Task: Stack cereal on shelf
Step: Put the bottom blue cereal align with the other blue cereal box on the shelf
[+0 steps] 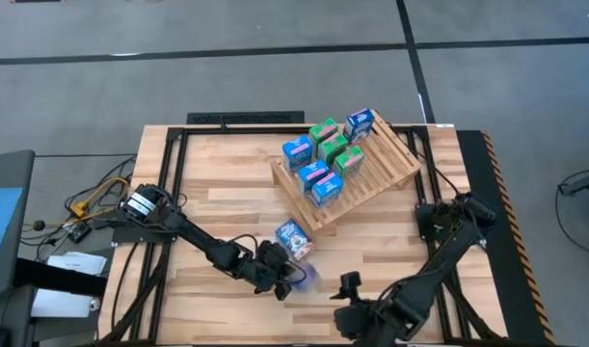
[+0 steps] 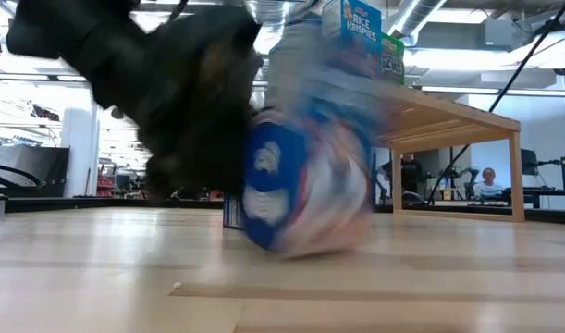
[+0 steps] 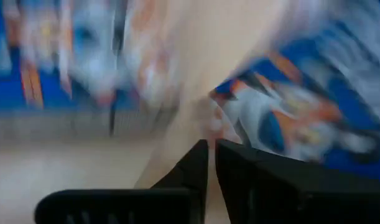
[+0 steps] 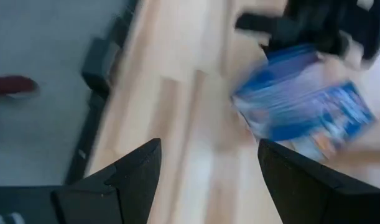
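Note:
The shelf [image 1: 376, 178] is tilted on the table's far right and carries several blue and green cereal boxes [image 1: 324, 159]. One blue box [image 1: 293, 238] lies loose on the table. Another blue box [image 1: 309, 278], blurred, lies just near of it, also in the low view [image 2: 310, 185] and the right wrist view [image 4: 301, 112]. My left gripper [image 1: 286, 280] is right beside this box, shut, with nothing showing between its fingertips [image 3: 211, 149]. My right gripper [image 1: 350, 289] hovers open [image 4: 208, 149] to the box's right, near the front edge. My left gripper is shut and slants down beside the blurred blue box [image 3: 301, 118]. No part of the box shows between its fingertips. Whether a finger touches the box I cannot tell, since blur hides the spot.
Bare tabletop [image 1: 217, 202] lies left of the shelf. A black frame [image 1: 169, 164] borders the table's left and far sides. Cables and a grey box [image 1: 77, 207] lie off the table's left edge.

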Available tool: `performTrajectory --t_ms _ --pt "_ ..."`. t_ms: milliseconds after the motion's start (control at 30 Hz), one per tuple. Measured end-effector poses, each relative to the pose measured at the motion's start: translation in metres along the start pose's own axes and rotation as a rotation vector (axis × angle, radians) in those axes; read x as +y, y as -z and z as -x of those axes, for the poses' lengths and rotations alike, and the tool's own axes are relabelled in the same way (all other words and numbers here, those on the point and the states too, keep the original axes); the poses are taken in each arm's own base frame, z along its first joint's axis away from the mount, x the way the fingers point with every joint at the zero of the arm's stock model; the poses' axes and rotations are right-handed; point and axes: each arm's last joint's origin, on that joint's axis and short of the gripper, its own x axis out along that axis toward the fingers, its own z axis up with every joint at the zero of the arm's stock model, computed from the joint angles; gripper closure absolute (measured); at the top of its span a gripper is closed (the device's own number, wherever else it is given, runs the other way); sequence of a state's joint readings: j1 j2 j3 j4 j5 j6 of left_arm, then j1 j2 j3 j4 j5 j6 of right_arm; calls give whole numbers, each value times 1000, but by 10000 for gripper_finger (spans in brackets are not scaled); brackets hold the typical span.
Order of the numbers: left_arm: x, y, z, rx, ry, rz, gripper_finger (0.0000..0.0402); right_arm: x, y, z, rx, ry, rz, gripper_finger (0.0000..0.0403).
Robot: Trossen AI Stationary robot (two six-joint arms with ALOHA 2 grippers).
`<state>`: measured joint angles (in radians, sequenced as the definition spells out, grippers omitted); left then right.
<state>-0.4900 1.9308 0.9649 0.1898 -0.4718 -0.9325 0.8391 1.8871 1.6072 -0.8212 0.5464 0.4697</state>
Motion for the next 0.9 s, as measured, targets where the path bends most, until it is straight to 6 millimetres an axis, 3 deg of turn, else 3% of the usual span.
performTrajectory --t_ms 200,333,533,733,900 --pt "3 3 -1 3 -22 -31 385 -15 -2 -27 -41 20 13 112" --pt "3 3 -1 -1 -27 -32 385 -26 -7 -31 -38 38 -69 112" --pt "3 3 -1 -13 -32 -30 385 -26 -10 -29 -55 40 -183 112" --pt "2 1 -1 -38 -32 -9 385 -39 -16 -36 -90 95 -390 112" --pt "1 -1 -1 -52 -31 2 385 -50 -17 -41 -72 129 -370 112"
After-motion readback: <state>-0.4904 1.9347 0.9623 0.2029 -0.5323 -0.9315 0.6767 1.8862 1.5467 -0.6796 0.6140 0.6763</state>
